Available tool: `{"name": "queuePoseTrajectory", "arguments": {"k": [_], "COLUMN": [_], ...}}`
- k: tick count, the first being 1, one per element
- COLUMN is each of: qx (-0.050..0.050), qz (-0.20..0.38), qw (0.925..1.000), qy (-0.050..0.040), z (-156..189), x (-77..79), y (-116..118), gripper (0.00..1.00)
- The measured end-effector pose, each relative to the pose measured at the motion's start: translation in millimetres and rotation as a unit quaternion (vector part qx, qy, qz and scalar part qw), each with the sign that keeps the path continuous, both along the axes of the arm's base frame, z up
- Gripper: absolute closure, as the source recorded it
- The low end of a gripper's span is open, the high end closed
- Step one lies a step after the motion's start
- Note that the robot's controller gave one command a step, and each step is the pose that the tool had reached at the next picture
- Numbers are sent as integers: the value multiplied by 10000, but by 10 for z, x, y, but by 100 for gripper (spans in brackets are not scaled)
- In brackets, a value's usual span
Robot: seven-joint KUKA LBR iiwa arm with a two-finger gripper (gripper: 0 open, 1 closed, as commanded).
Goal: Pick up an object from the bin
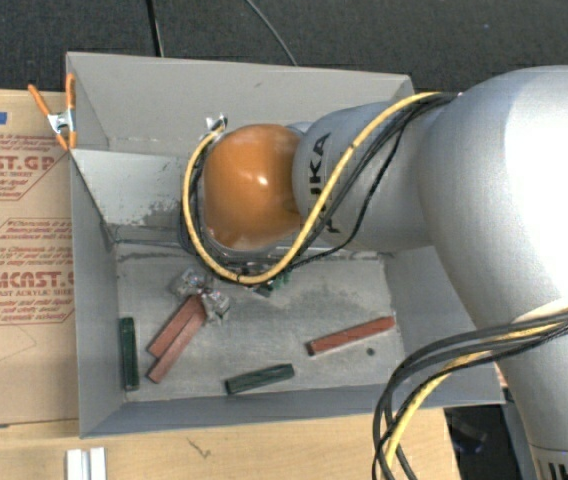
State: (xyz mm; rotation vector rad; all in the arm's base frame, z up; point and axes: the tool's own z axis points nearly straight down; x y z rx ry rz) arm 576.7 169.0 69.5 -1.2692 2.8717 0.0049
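Observation:
My gripper [201, 296] reaches down under the orange wrist cover to the bin floor at left of centre. Its two grey fingertips [185, 285] stand a little apart, open, on either side of the upper end of a red-brown flat stick [177, 332]. That stick lies slanted, running down-left from the gripper. A thinner red-brown stick [164, 361] lies against its lower side. Whether the fingertips touch the stick I cannot tell.
Another red-brown stick [350, 335] lies to the right on the floor. A dark green stick [259, 378] rests near the front wall, and a second dark green one [127, 353] lies along the left wall. The arm covers the bin's right and back.

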Motion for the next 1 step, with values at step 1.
{"name": "queuePoseTrajectory", "arguments": {"k": [1], "qx": [-3], "qz": [13], "qw": [10000], "qy": [-38], "z": [2116], "x": [134], "y": [-49], "gripper": [100]}}
